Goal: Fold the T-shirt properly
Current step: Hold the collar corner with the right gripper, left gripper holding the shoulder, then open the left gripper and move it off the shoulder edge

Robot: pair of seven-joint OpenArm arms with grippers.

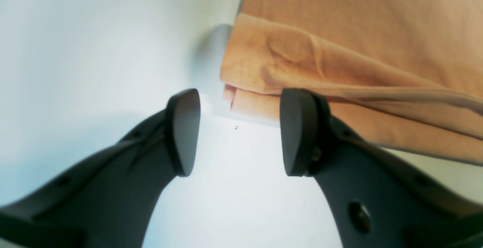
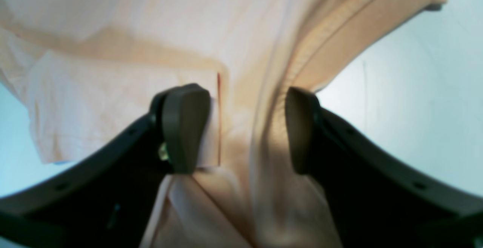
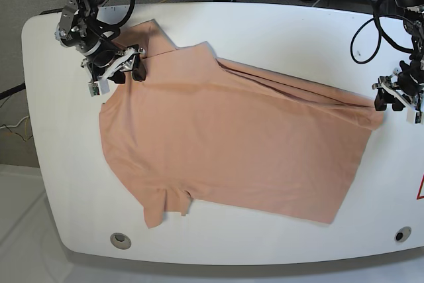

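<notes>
The T-shirt [image 3: 232, 150] lies spread across the white table [image 3: 278, 31], one edge folded over. The left gripper [image 1: 236, 131] hovers spread at its corner (touching nothing). The right gripper [image 2: 245, 131] stands spread over the cloth, gripping nothing.

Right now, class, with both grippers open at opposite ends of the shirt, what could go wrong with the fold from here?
1. The left gripper hangs over bare table beside the layered corner of the T-shirt; closing there may catch nothing or only one layer.
2. The right gripper straddles bunched cloth near the neck, so it might lift a wad.
3. Creases along the far edge could get folded in.
</notes>
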